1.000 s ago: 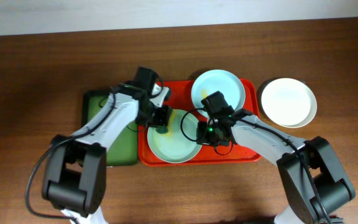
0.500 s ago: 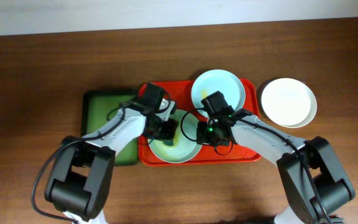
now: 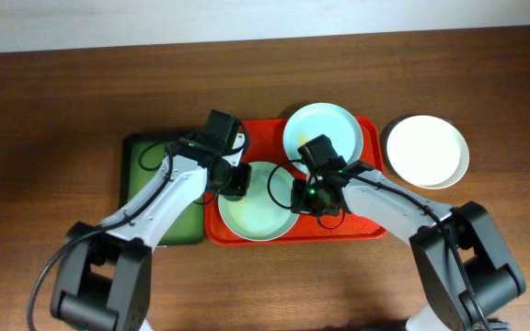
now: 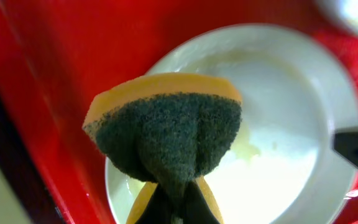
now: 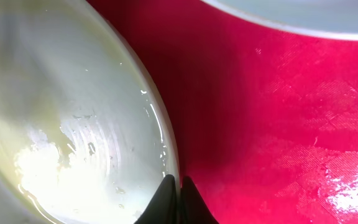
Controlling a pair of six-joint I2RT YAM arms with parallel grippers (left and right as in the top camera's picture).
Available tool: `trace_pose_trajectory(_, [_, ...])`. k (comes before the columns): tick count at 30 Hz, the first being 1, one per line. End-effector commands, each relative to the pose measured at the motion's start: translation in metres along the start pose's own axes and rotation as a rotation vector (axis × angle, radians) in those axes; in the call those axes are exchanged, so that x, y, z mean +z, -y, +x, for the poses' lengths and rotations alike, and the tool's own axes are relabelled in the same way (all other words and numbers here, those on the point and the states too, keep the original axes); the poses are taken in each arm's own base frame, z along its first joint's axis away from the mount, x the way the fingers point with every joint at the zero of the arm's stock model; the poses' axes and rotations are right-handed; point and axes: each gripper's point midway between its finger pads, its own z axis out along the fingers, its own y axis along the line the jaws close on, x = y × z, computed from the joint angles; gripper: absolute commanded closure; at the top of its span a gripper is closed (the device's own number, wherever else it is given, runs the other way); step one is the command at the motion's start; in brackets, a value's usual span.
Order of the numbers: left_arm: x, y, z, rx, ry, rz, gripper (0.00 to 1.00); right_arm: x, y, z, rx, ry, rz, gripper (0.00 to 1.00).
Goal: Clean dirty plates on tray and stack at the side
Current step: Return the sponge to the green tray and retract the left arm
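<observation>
— So, where is the sponge [image 4: 166,134]?
— Squeezed in the jaws of the left gripper [image 3: 236,179], over the left edge of the front plate [image 3: 258,210] on the red tray [image 3: 265,138].
— And the right gripper [image 3: 294,195]?
— Its jaws pinch narrow on that plate's right rim. The rear plate [image 3: 321,131] sits behind it on the tray, and the white plate [image 3: 426,151] lies on the surface [image 3: 63,92], just right of the tray.

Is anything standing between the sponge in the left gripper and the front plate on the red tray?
Nothing visible does. The sponge, pinched by the left gripper, is over the front plate at its left part, with nothing beneath it but the plate. The right gripper holds the plate's right rim, clear of the sponge.
</observation>
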Motion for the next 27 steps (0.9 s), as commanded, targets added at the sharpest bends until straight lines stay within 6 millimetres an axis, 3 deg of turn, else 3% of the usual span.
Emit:
trace_pose_trajectory(1, [0.036, -0.013, 0.024, -0.029, -0.114, -0.034, 1.00, 0.001, -0.001, 0.000, -0.003, 0.001, 0.005, 0.96])
trace_pose_trajectory(3, [0.057, -0.008, 0.044, -0.049, -0.211, 0.013, 1.00, 0.001, -0.001, 0.000, -0.003, 0.001, 0.005, 0.96])
trace_pose_trajectory(4, [0.057, 0.010, 0.052, -0.066, -0.256, 0.118, 1.00, 0.001, -0.001, 0.000, -0.003, 0.001, 0.005, 0.96])
trace_pose_trajectory(7, [0.038, 0.048, 0.055, -0.093, -0.306, 0.348, 1.00, 0.001, -0.001, 0.000, -0.003, 0.001, 0.005, 0.96])
trace_pose_trajectory(9, [0.006, 0.043, 0.029, -0.086, -0.223, 0.355, 1.00, 0.001, -0.001, 0.000, -0.003, 0.001, 0.005, 0.96])
trace_pose_trajectory(11, [-0.037, 0.015, -0.001, -0.114, -0.076, 0.300, 1.00, 0.001, -0.001, 0.000, -0.003, 0.000, 0.005, 0.96])
trace_pose_trajectory(12, [-0.063, -0.019, -0.008, -0.157, 0.006, 0.197, 1.00, 0.001, -0.001, 0.000, -0.004, 0.000, 0.005, 0.96])
trace_pose_trajectory(13, [-0.074, -0.047, -0.008, -0.195, 0.041, 0.099, 1.00, 0.001, -0.001, 0.000, -0.003, 0.001, 0.005, 0.96])
trace_pose_trajectory(14, [-0.084, -0.092, 0.000, -0.275, 0.044, -0.067, 1.00, 0.001, -0.001, 0.000, -0.003, 0.001, 0.005, 0.96])
trace_pose_trajectory(15, [-0.086, -0.117, 0.009, -0.357, 0.029, -0.159, 1.00, 0.001, -0.001, 0.000, -0.003, 0.001, 0.005, 0.96])
trace_pose_trajectory(16, [-0.085, -0.130, 0.014, -0.400, 0.021, -0.205, 1.00, 0.001, -0.001, 0.000, -0.003, 0.001, 0.005, 0.96])
trace_pose_trajectory(18, [-0.073, -0.143, 0.024, -0.412, -0.019, -0.273, 1.00, 0.001, -0.001, 0.000, -0.003, 0.001, 0.005, 0.96])
trace_pose_trajectory(20, [-0.047, -0.148, 0.036, -0.413, -0.051, -0.280, 1.00, 0.001, -0.001, 0.000, -0.004, 0.001, 0.005, 0.96])
trace_pose_trajectory(23, [-0.023, -0.153, 0.051, -0.407, -0.096, -0.292, 1.00, 0.001, -0.001, 0.000, -0.004, 0.001, 0.005, 0.96])
trace_pose_trajectory(27, [-0.021, -0.153, 0.051, -0.407, -0.100, -0.292, 0.96, 0.001, -0.001, 0.000, -0.004, 0.001, 0.005, 0.96])
